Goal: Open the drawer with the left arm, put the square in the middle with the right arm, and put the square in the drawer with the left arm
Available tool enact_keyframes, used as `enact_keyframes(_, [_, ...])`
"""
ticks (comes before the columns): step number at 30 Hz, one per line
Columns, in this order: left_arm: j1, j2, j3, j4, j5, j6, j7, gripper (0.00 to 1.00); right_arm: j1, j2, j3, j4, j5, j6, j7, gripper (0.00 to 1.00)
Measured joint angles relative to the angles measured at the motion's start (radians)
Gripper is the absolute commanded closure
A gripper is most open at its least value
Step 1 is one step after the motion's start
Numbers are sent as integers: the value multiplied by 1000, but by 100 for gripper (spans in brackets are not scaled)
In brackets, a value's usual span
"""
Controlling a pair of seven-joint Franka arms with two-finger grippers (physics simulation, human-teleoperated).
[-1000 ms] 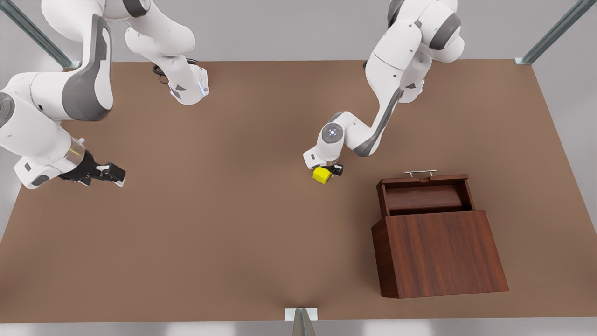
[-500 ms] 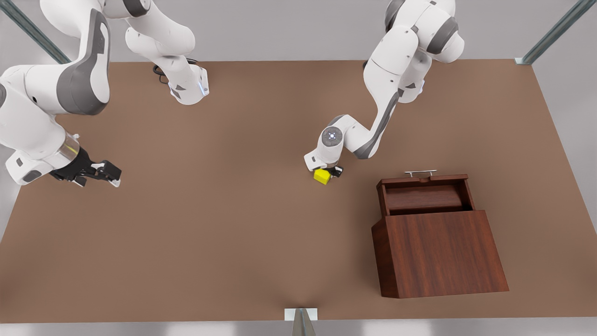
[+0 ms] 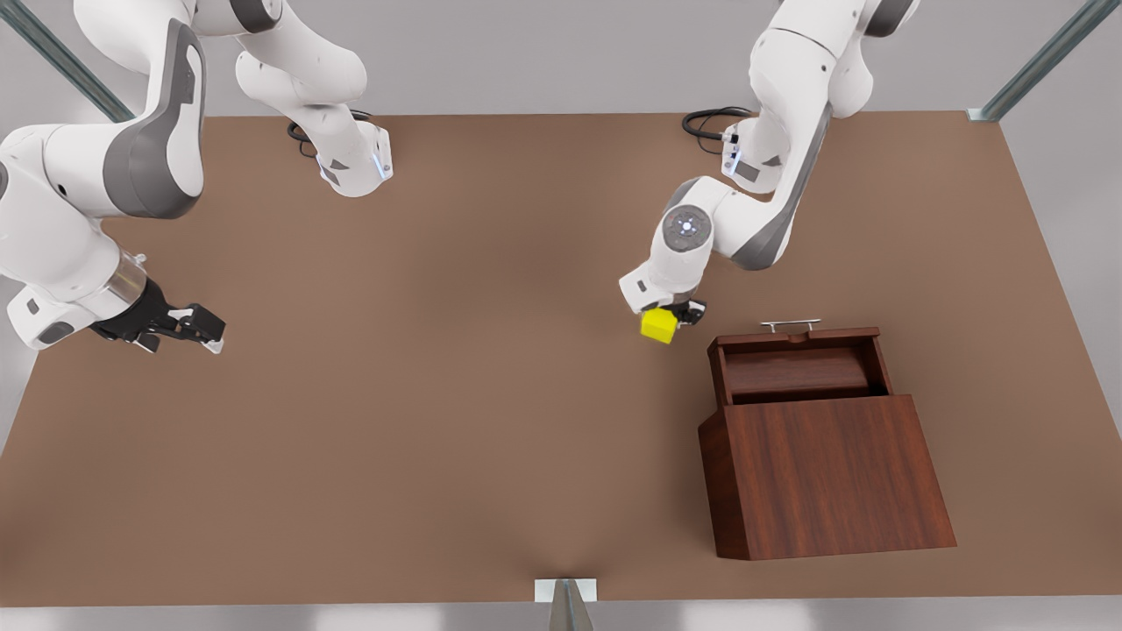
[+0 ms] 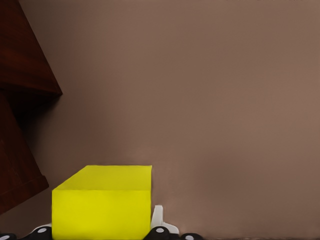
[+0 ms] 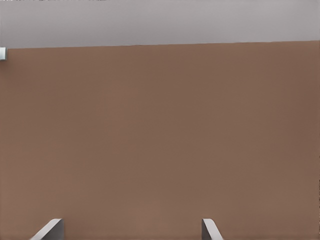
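Plain matte brown table (image 3: 438, 438) under a grey backdrop, metal frame struts (image 3: 1043, 61) at the corners. The left gripper (image 3: 671, 317), on the front view's right, is clamped on the square (image 3: 658, 326), carrying it just left of the open drawer (image 3: 802, 364) of the cabinet (image 3: 824, 473). Half a second ago that cube sat further left, nearer the middle. The right gripper (image 3: 197, 329) waits at the far left, fingers (image 5: 207, 229) spread apart, barely shifted

Beneath me spreads a plain matte brown tabletop (image 3: 456, 421), ringed by pale grey floor (image 3: 1078, 219), with slanted grey metal frame struts (image 3: 1043, 61) at its corners.
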Motion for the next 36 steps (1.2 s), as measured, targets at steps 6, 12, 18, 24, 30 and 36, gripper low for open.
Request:
enact_keyframes(6, [7,-85,319,1,-48,-153,447,37,-10,0,-1,0,15,0,0,0])
enact_keyframes(12, [10,-9,422,54,-102,-145,508,36,-16,0,-1,0,29,1,0,0])
enact_keyframes(18, [17,77,455,115,-172,-145,548,35,-15,0,-2,0,29,2,0,0])
enact_keyframes(24, [17,122,455,142,-235,-143,548,35,-18,0,-2,0,29,8,0,0])
enact_keyframes(30, [17,143,455,162,-274,-143,548,6,-19,0,-2,0,29,8,0,0])
enact_keyframes(36, [17,149,455,169,-298,-145,550,0,-26,3,-2,0,29,8,0,0])
